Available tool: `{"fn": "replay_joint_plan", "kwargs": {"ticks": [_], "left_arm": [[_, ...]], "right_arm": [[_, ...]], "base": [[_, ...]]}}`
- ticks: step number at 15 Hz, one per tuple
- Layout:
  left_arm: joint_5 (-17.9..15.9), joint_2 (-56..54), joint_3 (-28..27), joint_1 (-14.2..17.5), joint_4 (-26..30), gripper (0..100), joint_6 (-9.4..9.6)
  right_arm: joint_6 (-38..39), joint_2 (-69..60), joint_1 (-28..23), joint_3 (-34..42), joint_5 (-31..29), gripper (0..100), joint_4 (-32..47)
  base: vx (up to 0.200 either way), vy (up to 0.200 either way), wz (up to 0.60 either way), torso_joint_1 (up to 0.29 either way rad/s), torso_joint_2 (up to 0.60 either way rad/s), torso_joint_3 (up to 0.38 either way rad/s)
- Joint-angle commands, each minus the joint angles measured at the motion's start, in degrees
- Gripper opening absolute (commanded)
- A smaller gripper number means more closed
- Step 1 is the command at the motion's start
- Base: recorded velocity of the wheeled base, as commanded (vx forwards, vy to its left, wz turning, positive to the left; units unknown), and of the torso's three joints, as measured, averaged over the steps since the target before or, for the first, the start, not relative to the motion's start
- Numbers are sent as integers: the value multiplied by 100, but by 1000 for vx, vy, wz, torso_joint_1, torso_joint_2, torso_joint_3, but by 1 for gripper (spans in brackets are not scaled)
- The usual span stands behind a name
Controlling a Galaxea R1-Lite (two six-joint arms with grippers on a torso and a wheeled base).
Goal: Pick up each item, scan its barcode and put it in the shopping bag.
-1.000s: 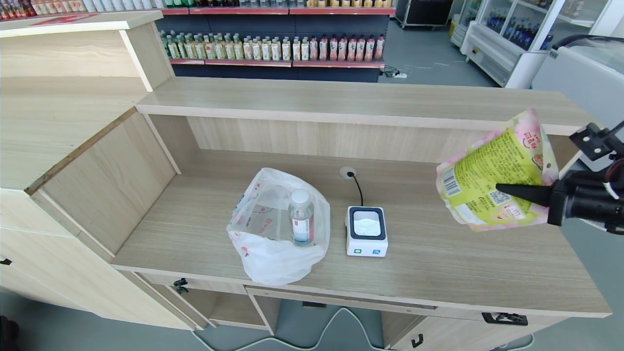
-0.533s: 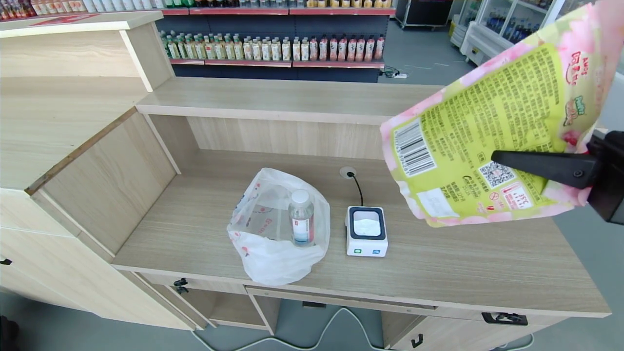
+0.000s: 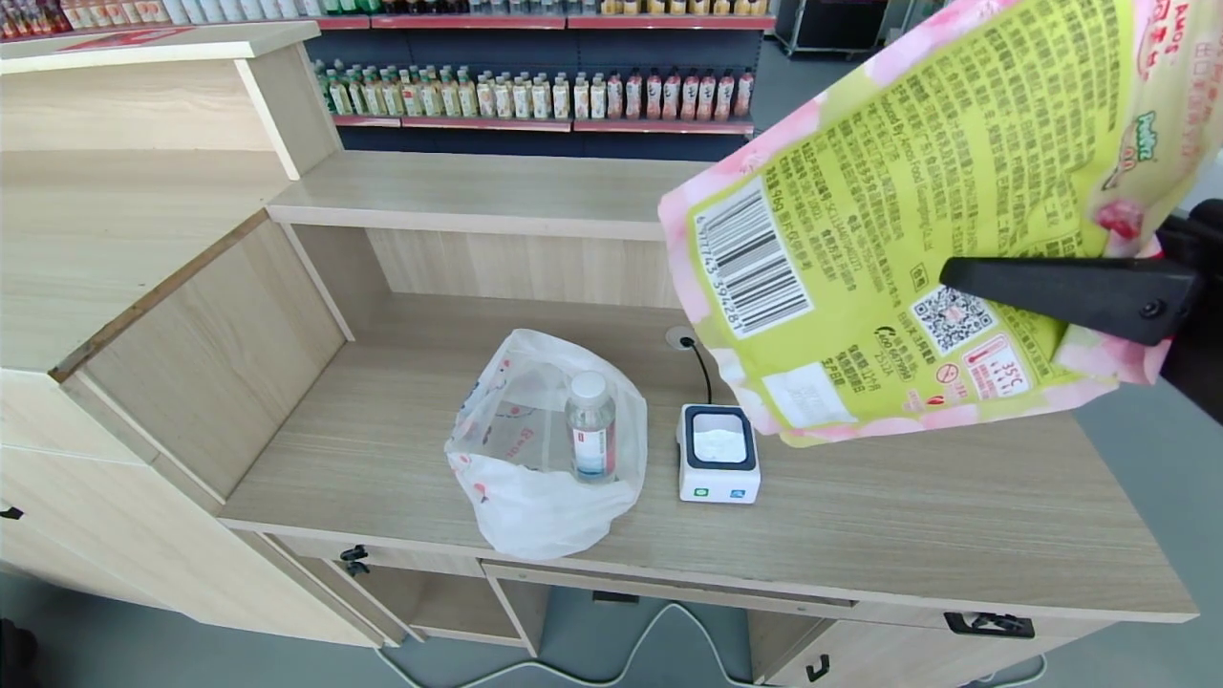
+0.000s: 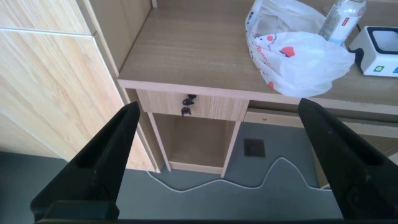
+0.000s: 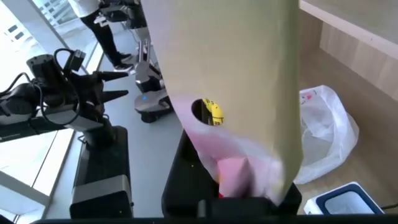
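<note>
One snack pouch (image 3: 936, 220) – green with pink edges – is clamped by the right gripper (image 3: 965, 277). It is pinched near its right-hand pink edge and held in the air, well above the counter (image 3: 908, 516). One black finger (image 3: 1061, 291) is laid across the printed face of the pouch; the other is hidden behind it. One barcode is seen on that face, at the end farthest from the gripper, and one small square code just beside the fingertip.

One white scanner (image 3: 718, 451) is found on the counter, below the right gripper and to its left. One white shopping bag (image 3: 535, 478) lies farther to that side, just beside the scanner. One clear bottle (image 3: 590, 425) with a white cap is stood upright in the bag's open mouth.

The left gripper (image 4: 219, 107) is held well above the counter's height, in front of its edge, its two fingers spread wide with nothing between them – the bag (image 4: 298, 53), bottle (image 4: 342, 18) and scanner (image 4: 379, 53) are seen ahead of it.
</note>
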Motion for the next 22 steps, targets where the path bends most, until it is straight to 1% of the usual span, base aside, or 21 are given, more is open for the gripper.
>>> {"fn": "replay_joint_plan", "kwargs": {"ticks": [1,3,5,7,8,10,12,15,17,22], "left_arm": [[-6,-2,0,2,0,100,-4],[3,-2,0,2,0,100,-4],[-6,-2,0,2,0,100,5],[-6,-2,0,2,0,100,-4],[3,-2,0,2,0,100,-4],[-6,-2,0,2,0,100,-4],[3,-2,0,2,0,100,5],[3,-2,0,2,0,100,-4],[3,-2,0,2,0,100,-4],[3,-2,0,2,0,100,-4]], "right_arm": [[5,-173,64,-54,-9,0,-10],[-4,-287,81,-239,-18,0,-2],[-13,-489,108,-239,-27,0,60],[-13,-806,117,-247,-53,0,473],[-13,-841,117,-247,-53,0,543],[-250,-973,125,-168,-220,0,965],[-452,-1017,178,-274,-220,0,1334],[-962,-1026,459,-467,-220,0,1888],[-1111,-1105,591,-634,-229,0,2204],[-1094,-1166,591,-1074,-238,0,2582]], "base": [[0,0,0,0,0,0],[0,0,0,0,0,0],[0,0,0,0,0,0],[0,0,0,0,0,0],[0,0,0,0,0,0],[0,0,0,0,0,0],[0,0,0,0,0,0],[0,0,0,0,0,0],[0,0,0,0,0,0],[0,0,0,0,0,0]]}}
